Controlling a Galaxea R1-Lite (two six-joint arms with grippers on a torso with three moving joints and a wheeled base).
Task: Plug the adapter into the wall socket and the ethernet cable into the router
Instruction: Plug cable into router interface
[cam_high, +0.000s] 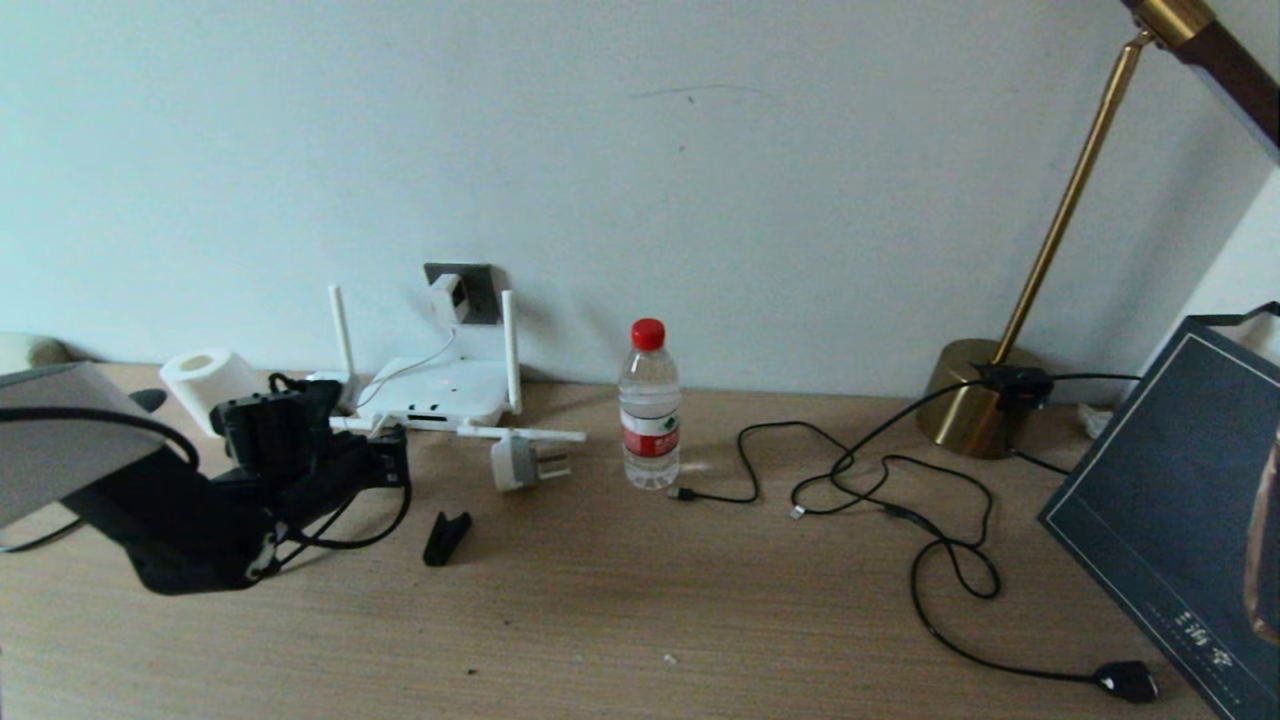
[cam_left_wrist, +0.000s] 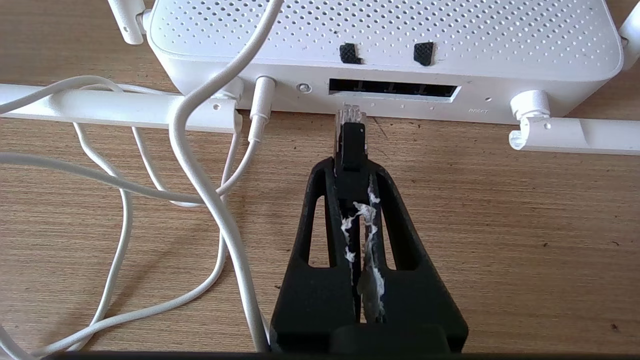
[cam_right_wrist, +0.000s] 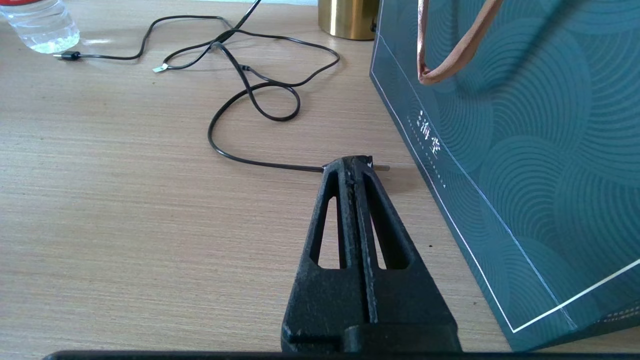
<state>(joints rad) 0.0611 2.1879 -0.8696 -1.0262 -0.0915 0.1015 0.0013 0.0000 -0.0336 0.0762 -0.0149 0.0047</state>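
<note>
My left gripper (cam_left_wrist: 352, 167) is shut on the ethernet cable's black boot. The cable's clear clip connector (cam_left_wrist: 350, 117) sticks out past the fingertips. It points at the left end of the router's dark port row (cam_left_wrist: 392, 90), just short of it and slightly below. The white router (cam_high: 440, 395) lies flat at the wall, with my left gripper (cam_high: 392, 452) at its front edge. My left arm's own black cord loops down by the gripper. The white adapter (cam_high: 448, 297) sits on the dark wall socket (cam_high: 478, 285), and its thin white cord (cam_high: 410, 368) runs down to the router.
White cords (cam_left_wrist: 200, 165) lie left of the gripper. A round grey-white plug (cam_high: 525, 462), a black clip (cam_high: 446, 537) and a water bottle (cam_high: 649, 405) stand nearby. Thin black cords (cam_high: 900, 480), a brass lamp base (cam_high: 975, 395) and a dark bag (cam_right_wrist: 525, 150) are on the right, where my right gripper (cam_right_wrist: 356, 162) hovers shut and empty.
</note>
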